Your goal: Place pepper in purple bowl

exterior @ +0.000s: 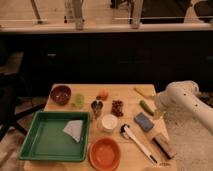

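A: Pepper first: where does it lie?

B: Our pepper point(146, 107) lies flat on the bench point(127, 91) toward its 3 o'clock edge, free of any hold. Our gripper point(159, 113) hangs just beside it at its 4 o'clock, fingers spread wide but not fully, holding nothing.

A: How do we take it well?

B: We should turn the fingers across its slim body, not along it, come down over the middle and close gently. The yellow item point(142, 91) at its 12 o'clock is near, and we judge we must not nudge it.

A: And then?

B: We lift high, carry toward 9 o'clock, and release low inside the purple bowl point(60, 94) at the bench's 10 o'clock corner, not the orange bowl point(104, 152) at 6.
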Motion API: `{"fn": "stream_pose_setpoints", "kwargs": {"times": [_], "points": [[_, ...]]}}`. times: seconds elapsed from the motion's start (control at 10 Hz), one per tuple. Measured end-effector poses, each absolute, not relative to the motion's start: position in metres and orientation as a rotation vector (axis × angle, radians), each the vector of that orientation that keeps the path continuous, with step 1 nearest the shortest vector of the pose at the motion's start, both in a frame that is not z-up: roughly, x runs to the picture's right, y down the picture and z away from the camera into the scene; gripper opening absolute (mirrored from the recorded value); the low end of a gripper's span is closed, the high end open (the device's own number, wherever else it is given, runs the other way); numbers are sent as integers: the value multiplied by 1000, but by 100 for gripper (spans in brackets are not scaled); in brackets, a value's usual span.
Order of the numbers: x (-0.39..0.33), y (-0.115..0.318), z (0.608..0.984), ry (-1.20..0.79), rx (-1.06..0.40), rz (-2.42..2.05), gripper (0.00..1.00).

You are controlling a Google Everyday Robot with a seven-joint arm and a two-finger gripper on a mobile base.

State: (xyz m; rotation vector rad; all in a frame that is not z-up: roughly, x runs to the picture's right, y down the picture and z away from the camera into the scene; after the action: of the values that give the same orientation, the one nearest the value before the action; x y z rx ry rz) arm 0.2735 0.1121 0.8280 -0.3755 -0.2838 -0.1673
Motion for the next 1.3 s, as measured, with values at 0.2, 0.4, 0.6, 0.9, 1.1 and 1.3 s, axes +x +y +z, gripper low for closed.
{"fn": "stream_pose_setpoints", "kwargs": {"times": [0.2, 0.4, 0.6, 0.9, 1.1, 1.3], "points": [[273, 115, 838, -302, -385, -199, 80], [277, 120, 846, -305, -397, -229, 80], [275, 120, 847, -307, -398, -233, 80], [275, 121, 846, -304, -394, -229, 80], [282, 124, 832, -261, -360, -166, 80], [288, 124, 827, -233, -330, -122, 80]]}}
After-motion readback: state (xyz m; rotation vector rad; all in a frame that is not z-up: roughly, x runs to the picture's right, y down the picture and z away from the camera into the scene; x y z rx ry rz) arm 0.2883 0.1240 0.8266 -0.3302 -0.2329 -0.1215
